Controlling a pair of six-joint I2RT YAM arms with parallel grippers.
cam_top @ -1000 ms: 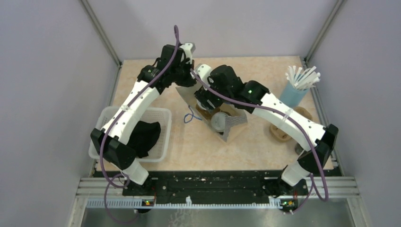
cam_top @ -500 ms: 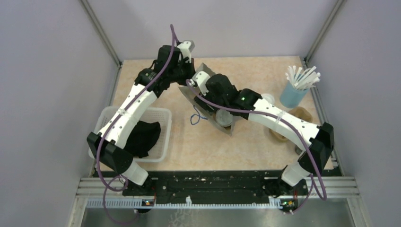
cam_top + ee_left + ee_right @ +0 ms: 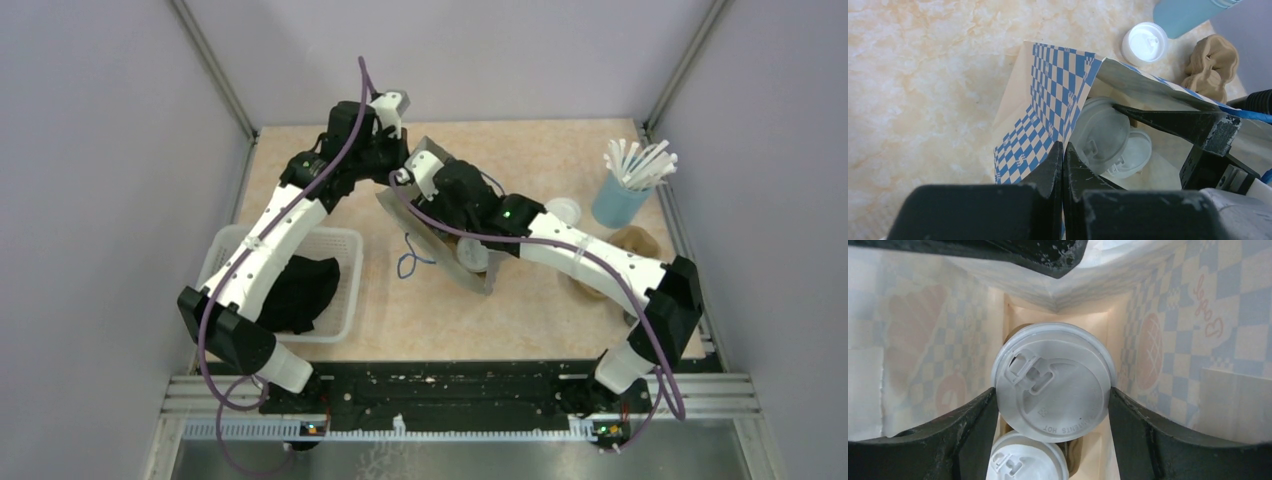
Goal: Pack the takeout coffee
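A paper bag (image 3: 1048,105) with blue checks stands open mid-table, its rim (image 3: 425,158) pinched by my left gripper (image 3: 1063,147), which is shut on the bag's edge. Inside the bag, one takeout coffee cup with a pale lid (image 3: 1053,382) sits between the fingers (image 3: 973,425) of my right gripper (image 3: 1053,390), both touching the lid's sides. A second alike cup (image 3: 1028,460) stands lower in the bag, right beside the first. The left wrist view shows both lids (image 3: 1100,135) within the bag's mouth. The cups' dark sides are hidden.
A white basket (image 3: 345,240) holding black cloth sits at the left. A blue cup of white straws (image 3: 622,200), a loose white lid (image 3: 563,211) and a brown moulded carrier (image 3: 610,262) are at the right. A blue cord (image 3: 410,262) lies beside the bag.
My right gripper has moved deeper into the bag with the cup. The left gripper still holds the bag's edge and has barely moved.
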